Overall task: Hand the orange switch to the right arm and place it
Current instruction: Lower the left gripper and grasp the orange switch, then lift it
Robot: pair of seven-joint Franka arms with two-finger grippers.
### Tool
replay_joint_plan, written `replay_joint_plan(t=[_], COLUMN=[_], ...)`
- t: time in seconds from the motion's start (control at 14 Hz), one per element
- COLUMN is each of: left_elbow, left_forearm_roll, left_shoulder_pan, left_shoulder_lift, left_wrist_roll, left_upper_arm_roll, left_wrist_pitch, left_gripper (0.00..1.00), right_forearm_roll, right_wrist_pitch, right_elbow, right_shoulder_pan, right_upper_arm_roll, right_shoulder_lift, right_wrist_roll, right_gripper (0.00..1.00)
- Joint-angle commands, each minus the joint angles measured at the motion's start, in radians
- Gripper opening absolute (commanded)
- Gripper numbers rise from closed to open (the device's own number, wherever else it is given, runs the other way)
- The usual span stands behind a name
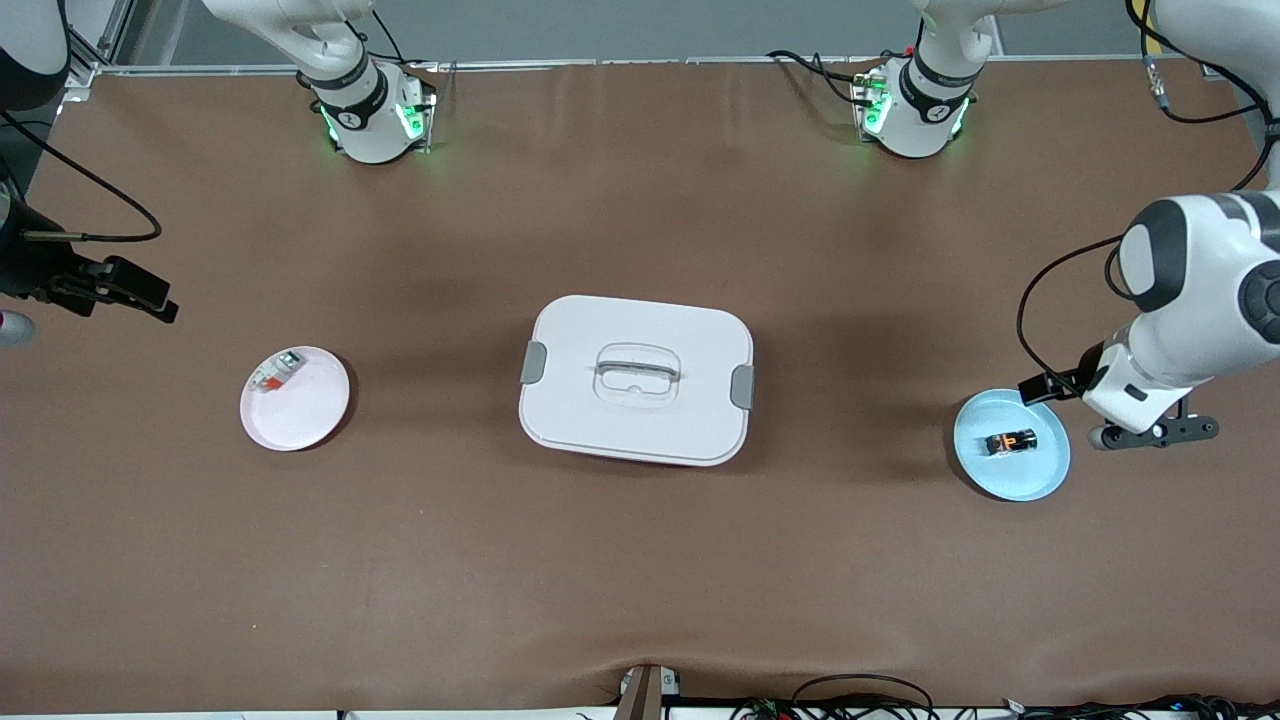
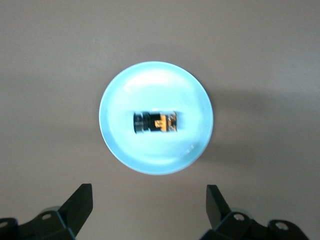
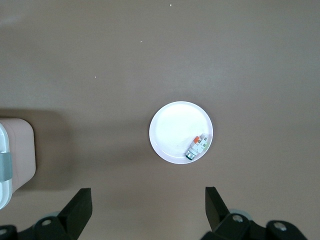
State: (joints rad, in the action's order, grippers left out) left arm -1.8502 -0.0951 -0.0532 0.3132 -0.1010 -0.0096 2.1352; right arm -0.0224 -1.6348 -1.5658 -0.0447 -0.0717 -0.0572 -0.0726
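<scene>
The orange switch (image 1: 1010, 442) (image 2: 155, 122) is a tiny black block with orange markings. It lies flat in the middle of a light blue plate (image 1: 1040, 478) (image 2: 125, 90) toward the left arm's end of the table. My left gripper (image 1: 1152, 433) (image 2: 149, 192) hangs open and empty just beside that plate, over bare table, apart from the switch. My right gripper (image 3: 148, 192) (image 1: 120, 287) is open and empty, high over the right arm's end of the table.
A pale plate (image 1: 310, 415) (image 3: 172, 127) toward the right arm's end holds a white-grey block with a red-orange patch (image 1: 275, 372) (image 3: 197, 147). A white lidded box with grey clips (image 1: 636, 380) stands in the table's middle. Cables trail along the table's edge nearest the front camera.
</scene>
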Motion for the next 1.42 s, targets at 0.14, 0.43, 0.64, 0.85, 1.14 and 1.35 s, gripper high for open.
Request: replay_joint_plan(t=[0.14,0.43,0.64,0.85,1.14,1.35], left_elbow=[0.006,0.013,0.014,0.016,0.016,0.017], left_forearm_roll=[-0.021,-0.021,-0.022,-0.023,-0.023,-0.025], left_shoulder_pan=[-0.011,-0.025,-0.03,-0.028,-0.023,-0.03], left_shoulder_lift=[0.102,0.182,0.219,0.248,0.28,0.306], left_wrist_roll=[0.018,0.018,0.038,0.044,0.046,0.06], left_upper_arm_roll=[0.002,0.002,0.002,0.002,0.002,0.002], left_wrist_pitch=[0.158,0.27,0.298,0.318,0.347,0.357], left_gripper=[1.0,1.0,1.0,1.0,1.0,1.0], right_forearm_roll=[0.016,0.016,0.016,0.016,0.016,0.018], right_wrist_pitch=[0.01,0.009,0.009,0.009,0.009,0.007], right_elbow=[0.004,0.004,0.004,0.009,0.009,0.01], right_shoulder_pan=[-0.01,-0.01,-0.01,-0.01,-0.018,-0.023], right_upper_arm_roll=[-0.003,-0.003,-0.003,-0.003,-0.003,-0.003], right_shoulder_lift=[0.008,0.008,0.008,0.008,0.008,0.008], right_wrist_roll=[0.004,0.004,0.004,0.004,0.004,0.002], right_gripper=[1.0,1.0,1.0,1.0,1.0,1.0])
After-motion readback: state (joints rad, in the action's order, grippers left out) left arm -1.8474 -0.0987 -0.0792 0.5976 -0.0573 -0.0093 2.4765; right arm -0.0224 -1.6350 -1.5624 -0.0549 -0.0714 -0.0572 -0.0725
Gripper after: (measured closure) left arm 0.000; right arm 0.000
